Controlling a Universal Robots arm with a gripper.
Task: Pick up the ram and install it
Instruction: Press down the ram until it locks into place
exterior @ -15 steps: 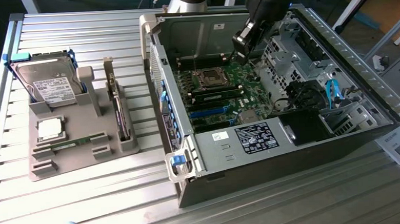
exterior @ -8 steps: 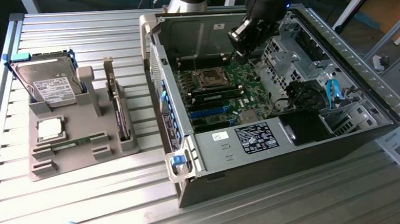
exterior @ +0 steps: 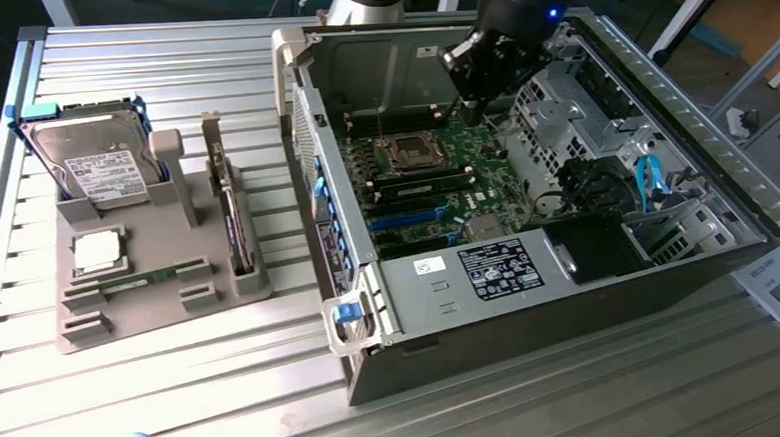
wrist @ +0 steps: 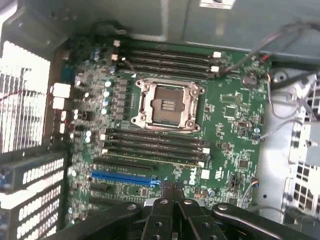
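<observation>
The ram point(exterior: 144, 280) is a thin green stick lying in a slot of the grey holder point(exterior: 155, 311), at the exterior view's left of the open computer case point(exterior: 527, 271). My gripper point(exterior: 473, 112) hangs inside the case, above the motherboard point(exterior: 423, 192). In the wrist view the gripper point(wrist: 172, 190) is shut with nothing between its black fingers. It hovers over the lower bank of long black memory slots point(wrist: 155, 145), beside the empty processor socket point(wrist: 167, 106). A second bank of slots point(wrist: 165, 59) lies beyond the socket.
The holder also carries a hard drive point(exterior: 98, 169), a square silver processor chip point(exterior: 98, 251) and an upright expansion card point(exterior: 237, 226). Drive cages and loose cables point(exterior: 629, 191) crowd the case at the exterior view's right. A blue expansion slot point(wrist: 122, 178) lies near the fingertips.
</observation>
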